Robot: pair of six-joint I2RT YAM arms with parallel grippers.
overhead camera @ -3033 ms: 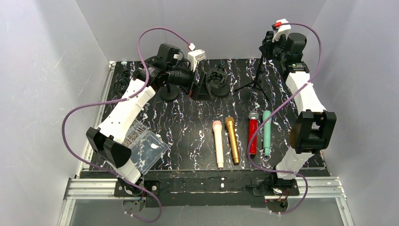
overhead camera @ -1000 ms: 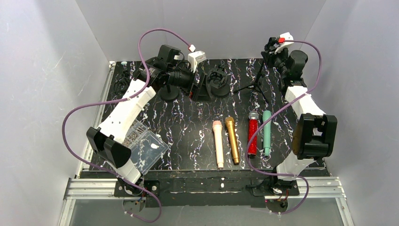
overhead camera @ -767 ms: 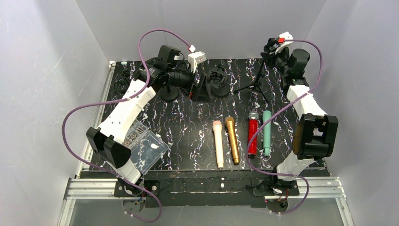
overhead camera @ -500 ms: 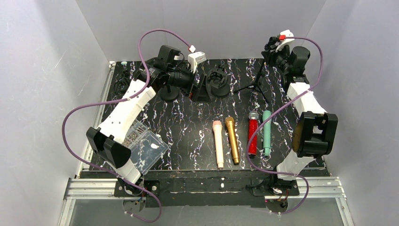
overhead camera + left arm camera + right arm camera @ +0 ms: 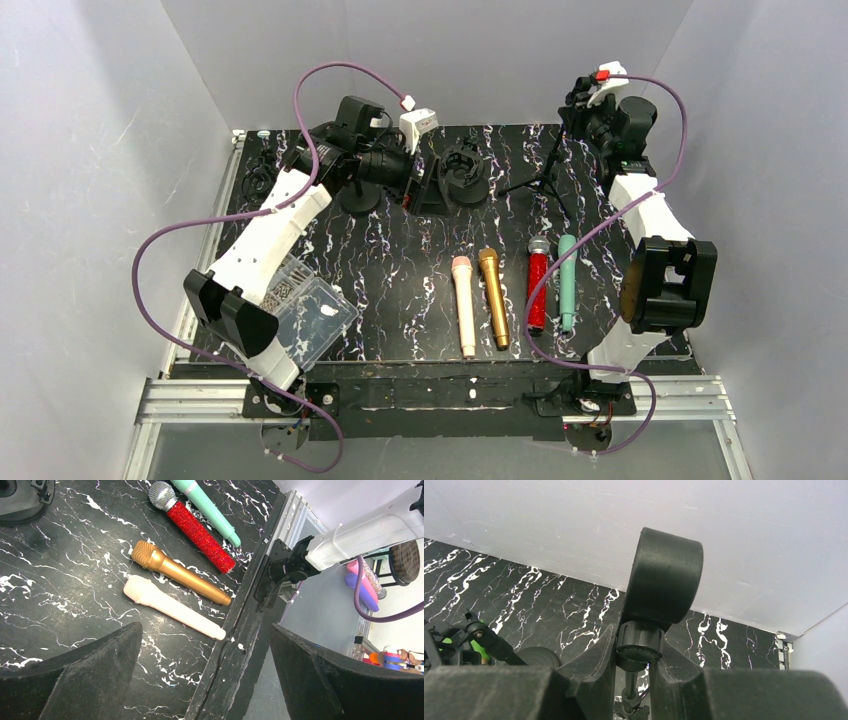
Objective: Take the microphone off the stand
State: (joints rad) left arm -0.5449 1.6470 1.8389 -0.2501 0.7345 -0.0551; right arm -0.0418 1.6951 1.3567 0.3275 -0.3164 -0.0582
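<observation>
Since the earlier view the right arm's wrist has shifted a little in the far right corner, while the left arm has stayed put. The right arm stretches along the right side of the table, elbow raised. Its right gripper [image 5: 631, 680] is closed on the black knob [image 5: 639, 642] just under the clip [image 5: 664, 580] at the top of the tripod stand [image 5: 545, 170]. The clip holds no microphone.

The left arm reaches to the far left-centre, its wrist turned toward the right. The left gripper [image 5: 207, 670] is spread wide and holds nothing.

Four microphones lie side by side on the black marbled table [image 5: 400, 290], near of the stand. From left to right they are the pink microphone [image 5: 464, 305], gold microphone [image 5: 494, 298], red microphone [image 5: 537, 285] and mint microphone [image 5: 566, 282].
</observation>
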